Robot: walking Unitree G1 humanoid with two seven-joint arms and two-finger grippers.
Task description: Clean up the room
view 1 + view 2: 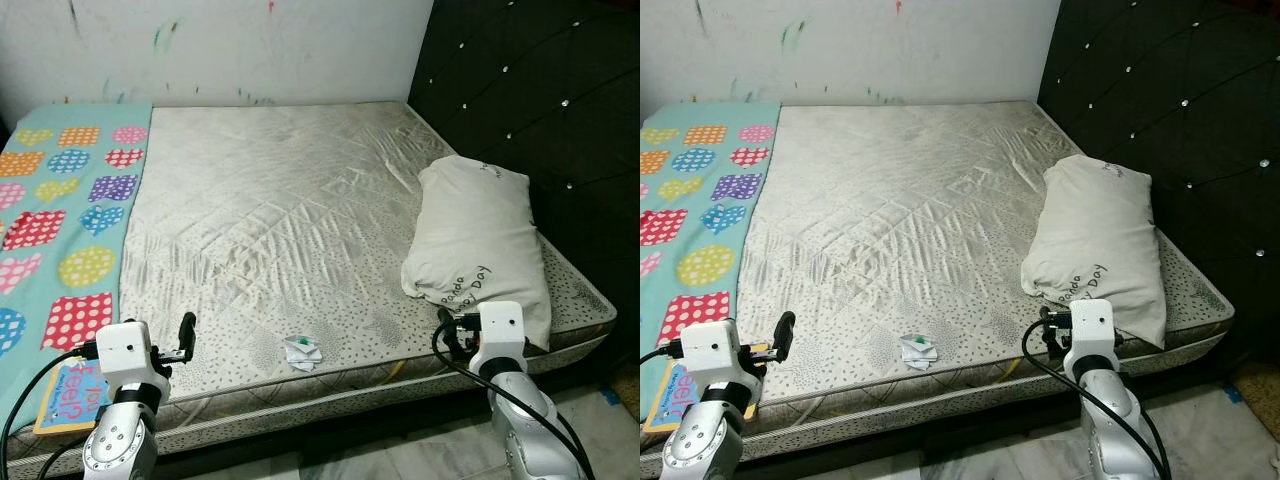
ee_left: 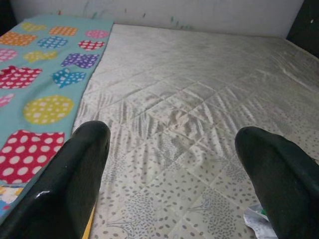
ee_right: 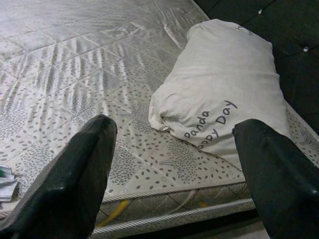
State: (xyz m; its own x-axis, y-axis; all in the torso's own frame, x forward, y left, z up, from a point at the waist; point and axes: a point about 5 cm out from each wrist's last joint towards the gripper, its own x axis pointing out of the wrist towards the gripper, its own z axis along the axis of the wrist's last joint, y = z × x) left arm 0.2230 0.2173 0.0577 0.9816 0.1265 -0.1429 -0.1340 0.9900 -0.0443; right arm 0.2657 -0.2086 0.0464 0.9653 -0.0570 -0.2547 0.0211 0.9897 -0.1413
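Observation:
A small crumpled white wrapper with green print (image 1: 302,350) lies on the bare quilted mattress (image 1: 270,210) near its front edge. A white pillow (image 1: 480,250) printed with dark lettering rests by the right edge. My left gripper (image 2: 172,164) hovers open over the front left of the mattress, to the left of the wrapper (image 2: 259,219). At the front right corner my right gripper (image 3: 174,159) is open too, just short of the pillow (image 3: 224,84). Nothing sits between either pair of fingers.
A teal blanket with dotted colour patches (image 1: 60,220) covers the left strip of the bed, with a colourful book (image 1: 75,395) at its front end. A black tufted headboard (image 1: 540,90) stands on the right, a marked white wall (image 1: 250,45) behind. Tiled floor (image 1: 420,460) lies before the bed.

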